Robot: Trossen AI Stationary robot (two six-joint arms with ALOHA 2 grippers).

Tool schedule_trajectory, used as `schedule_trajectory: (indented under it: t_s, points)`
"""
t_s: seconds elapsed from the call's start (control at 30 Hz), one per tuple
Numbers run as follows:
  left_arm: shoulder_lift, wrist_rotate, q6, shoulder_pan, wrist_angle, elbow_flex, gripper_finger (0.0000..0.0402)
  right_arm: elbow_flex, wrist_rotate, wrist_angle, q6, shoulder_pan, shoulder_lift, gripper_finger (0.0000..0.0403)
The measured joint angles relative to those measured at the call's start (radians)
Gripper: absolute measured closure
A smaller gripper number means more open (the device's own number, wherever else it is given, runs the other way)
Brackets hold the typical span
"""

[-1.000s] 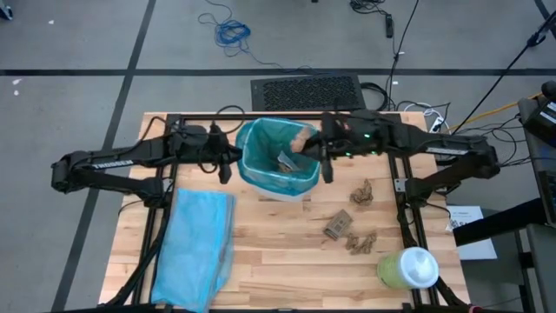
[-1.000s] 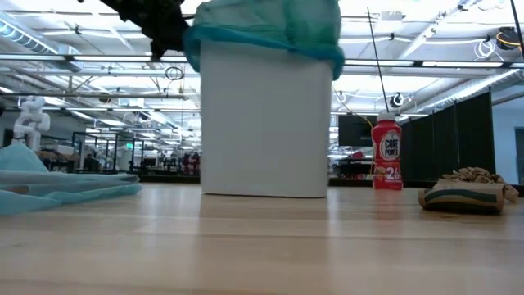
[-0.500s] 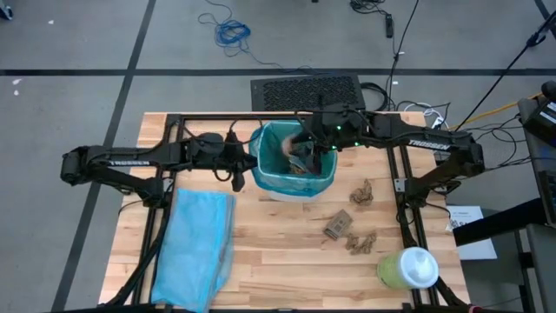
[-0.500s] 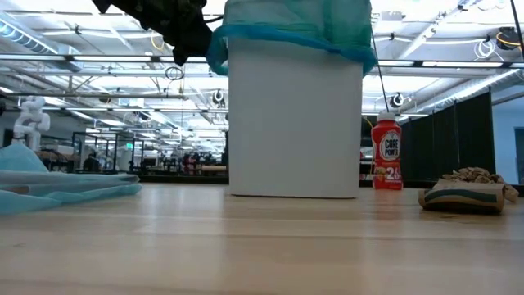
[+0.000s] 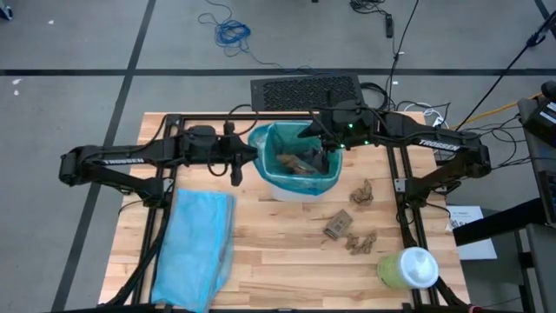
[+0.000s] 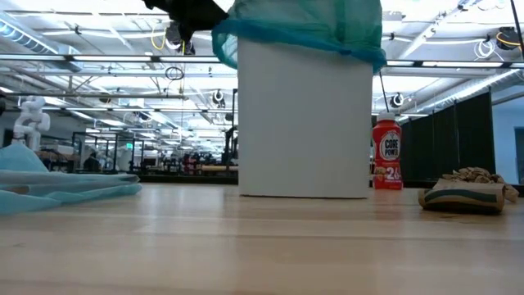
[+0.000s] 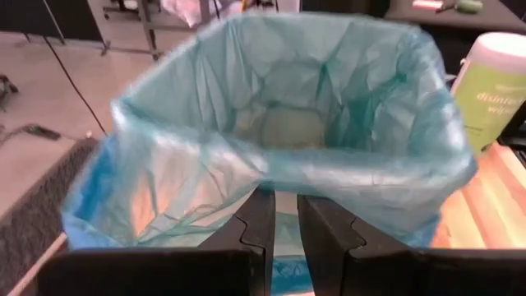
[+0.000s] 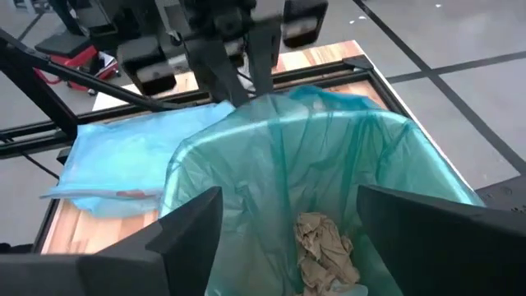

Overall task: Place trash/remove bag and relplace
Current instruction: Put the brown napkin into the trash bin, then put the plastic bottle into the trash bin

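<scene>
A white bin (image 6: 304,123) stands on the table, lined with the teal bag (image 5: 300,161). Crumpled brown trash (image 8: 325,242) lies inside it. My left gripper (image 5: 247,158) is at the bin's left rim, slightly open against the bag. My right gripper (image 5: 320,146) hangs open over the bin's far right side, nothing between its fingers (image 8: 185,226). More brown trash scraps (image 5: 361,193) (image 5: 337,224) (image 5: 360,243) lie on the table to the right of the bin. A sky-blue bag (image 5: 198,248) lies flat at the near left. My left gripper touches the teal bag's folded-over edge (image 7: 283,185) at the bin's left rim with its two slightly parted fingers (image 8: 259,62). They reach in from the table's left, slanting slightly down. The bin stands upright on the table.
A pale-green container with a white top (image 5: 408,268) stands at the near right corner. A red bottle (image 6: 386,154) shows behind the bin in the low view. Bare wood lies in front of the bin.
My right gripper has opened over the bin, and the brown scrap it held now lies inside. My left gripper has moved toward the table's right edge, and the bin has slid that way with it, staying upright.
</scene>
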Motion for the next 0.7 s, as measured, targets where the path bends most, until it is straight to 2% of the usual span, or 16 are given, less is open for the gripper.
schedule_trajectory:
  t_s: [0.4,0.7]
  points:
    - [-0.014,-0.001,0.012,-0.001,-0.052,0.005,0.0347,0.000,0.000,-0.079,-0.007,0.000,-0.008,0.0128]
    - [-0.085,-0.001,0.029,-0.001,-0.080,0.004,0.0347,0.000,0.000,-0.100,-0.053,0.000,-0.019,0.0128]
